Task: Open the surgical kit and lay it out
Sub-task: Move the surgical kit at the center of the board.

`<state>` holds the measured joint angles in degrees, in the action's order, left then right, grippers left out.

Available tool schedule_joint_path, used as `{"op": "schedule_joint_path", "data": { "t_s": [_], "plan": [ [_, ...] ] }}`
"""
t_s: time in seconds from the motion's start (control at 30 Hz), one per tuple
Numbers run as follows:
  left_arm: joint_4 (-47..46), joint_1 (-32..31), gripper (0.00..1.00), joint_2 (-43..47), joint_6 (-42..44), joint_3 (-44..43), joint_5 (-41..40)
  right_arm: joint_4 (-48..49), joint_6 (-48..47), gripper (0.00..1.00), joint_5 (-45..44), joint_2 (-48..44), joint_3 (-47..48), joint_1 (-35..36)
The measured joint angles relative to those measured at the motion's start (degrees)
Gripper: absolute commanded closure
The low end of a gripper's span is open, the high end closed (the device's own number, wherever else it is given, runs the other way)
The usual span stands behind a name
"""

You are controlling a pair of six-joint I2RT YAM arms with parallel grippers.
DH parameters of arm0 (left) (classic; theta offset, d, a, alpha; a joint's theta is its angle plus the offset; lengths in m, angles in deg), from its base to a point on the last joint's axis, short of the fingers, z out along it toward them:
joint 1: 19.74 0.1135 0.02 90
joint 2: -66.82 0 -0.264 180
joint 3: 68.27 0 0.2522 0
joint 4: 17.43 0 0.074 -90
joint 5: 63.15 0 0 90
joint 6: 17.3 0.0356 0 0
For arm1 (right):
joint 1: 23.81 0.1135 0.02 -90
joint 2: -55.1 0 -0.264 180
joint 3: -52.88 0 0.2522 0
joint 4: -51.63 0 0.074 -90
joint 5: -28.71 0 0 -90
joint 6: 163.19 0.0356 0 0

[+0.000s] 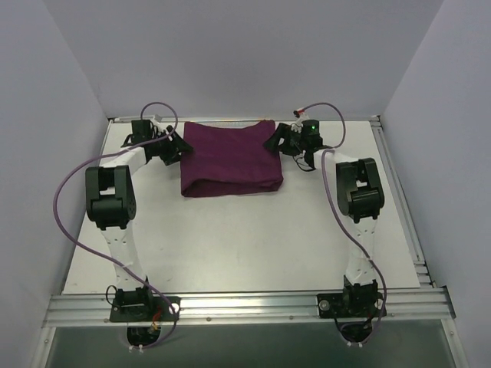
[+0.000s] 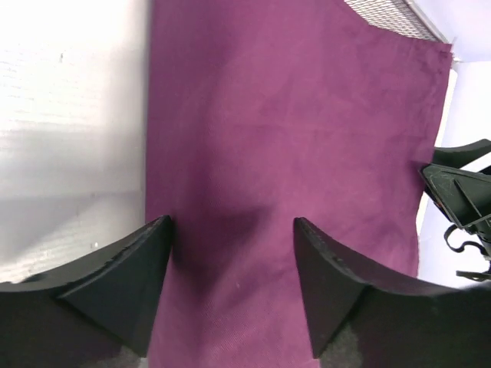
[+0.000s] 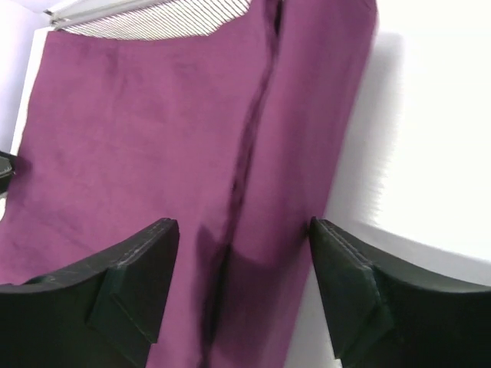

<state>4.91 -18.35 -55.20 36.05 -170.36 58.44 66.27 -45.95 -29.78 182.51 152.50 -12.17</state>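
White table (image 1: 253,245) as work surface. Purple cloth wrap (image 1: 230,161) folded shut, lying between left gripper (image 2: 232,224) and right gripper (image 3: 243,224); mesh tray (image 2: 391,15) corner exposed beyond jaws. Both: jaws apart, straddling opposite cloth edges, presumably to press and shift the bundle.

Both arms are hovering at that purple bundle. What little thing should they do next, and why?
Probably slide the purple cloth wrap to the right and a little to the front, pressed between both grippers. The left gripper and right gripper each sit over an opposite side of it, jaws apart, and the wrap is folded shut, wire-mesh tray barely peeking out.
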Motion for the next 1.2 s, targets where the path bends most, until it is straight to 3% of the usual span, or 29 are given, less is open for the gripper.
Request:
{"op": "schedule_joint_path", "data": {
  "t_s": [0.13,0.27,0.33,0.4,0.47,0.67,1.03,1.07,1.13,1.17,1.2],
  "plan": [
    [1.62,-0.17,0.41,-2.05,-0.15,-2.01,-0.02,-0.92,0.35,0.44,-0.02,0.68,0.0,-0.04],
    [3.74,-0.35,0.54,-3.17,0.31,-3.67,-0.87,-1.55,0.17,0.63,-0.55,0.7,0.0,-0.42],
    [4.31,-0.59,0.6,-3.5,0.52,-4.24,-1.36,-1.95,0.2,0.65,-0.85,0.7,-0.02,-0.72],
    [5.07,-1.22,0.63,-3.58,0.96,-4.9,-1.68,-1.75,0.15,0.73,-1.4,0.7,-0.02,-0.96],
    [5.79,-1.95,0.69,-3.67,1.16,-5.51,-2.69,-1.66,0.15,0.74,-1.57,0.7,-0.17,-1.29],
    [6.01,-3.85,0.72,-3.67,1.03,-5.68,-3.98,2.1,0.39,0.76,-2.51,-1.57,-5.16,-2.49],
    [2.43,-6.67,0.74,0.98,-0.2,2.23,-4.22,3.3,-0.48,0.76,-5.14,-10.86,-18.18,-3.74],
    [2.19,-6.78,0.72,1.42,-0.31,2.95,-4.24,3.3,-0.48,0.74,-5.11,-10.88,-18.18,-3.85],
    [2.12,-6.95,0.58,1.9,-0.44,3.61,-4.42,3.28,-0.52,0.69,-5.11,-10.88,-18.18,-3.96],
    [2.36,-6.97,0.5,1.92,-0.33,3.58,-4.44,3.28,-0.66,0.59,-5.11,-10.88,-18.18,-4.0],
    [2.67,-6.97,0.43,1.92,-0.2,3.48,-4.46,3.21,-0.72,0.55,-5.14,-10.88,-18.16,-4.04]
  ]
}}
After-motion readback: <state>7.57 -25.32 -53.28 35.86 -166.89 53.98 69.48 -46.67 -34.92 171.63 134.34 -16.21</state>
